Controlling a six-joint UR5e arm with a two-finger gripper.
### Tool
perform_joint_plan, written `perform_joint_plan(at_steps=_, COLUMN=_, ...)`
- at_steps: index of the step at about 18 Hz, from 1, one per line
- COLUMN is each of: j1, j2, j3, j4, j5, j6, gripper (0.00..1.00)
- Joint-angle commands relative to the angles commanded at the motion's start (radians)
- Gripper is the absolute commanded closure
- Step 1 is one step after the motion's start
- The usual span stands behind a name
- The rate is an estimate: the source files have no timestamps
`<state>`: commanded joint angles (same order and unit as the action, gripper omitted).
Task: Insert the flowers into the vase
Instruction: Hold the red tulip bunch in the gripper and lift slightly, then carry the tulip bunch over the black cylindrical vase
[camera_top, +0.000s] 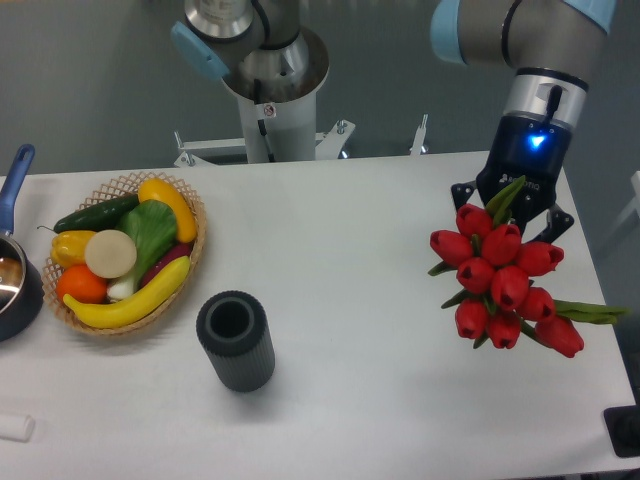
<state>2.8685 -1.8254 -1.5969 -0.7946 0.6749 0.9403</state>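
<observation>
because the flowers (503, 283) are held up at the right side of the table (380, 330), their red heads point toward the camera and the stems run back and up out of sight behind the buds, which suggests they are carried stem-end in the gripper (512, 203) so the bunch can later be turned over an opening. the gripper sits right behind the top buds with a green leaf poking up between its dark fingers; it looks clamped on the flowers, though the contact itself is hidden by the blooms. the vase (236, 340) stands upright well apart to the left, near the front edge, its round hole facing up and nothing in it, so the insertion is not yet done. just beside it, further left, a wicker basket (196, 240) holds vegetables and fruit, and a blue-handled pot (14, 270) sits at the table's left edge, both clear of a straight path across.
</observation>
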Motion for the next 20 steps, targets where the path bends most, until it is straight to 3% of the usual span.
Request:
perform_joint_plan(at_steps=12, j1=-0.008, j2=0.000, j3=0.002, j4=0.023, j5=-0.015, j6=0.003, gripper=0.74)
perform_joint_plan(at_steps=20, j1=-0.097, j2=-0.080, j3=0.032, j4=0.093, j5=-0.028, j6=0.006, gripper=0.75)
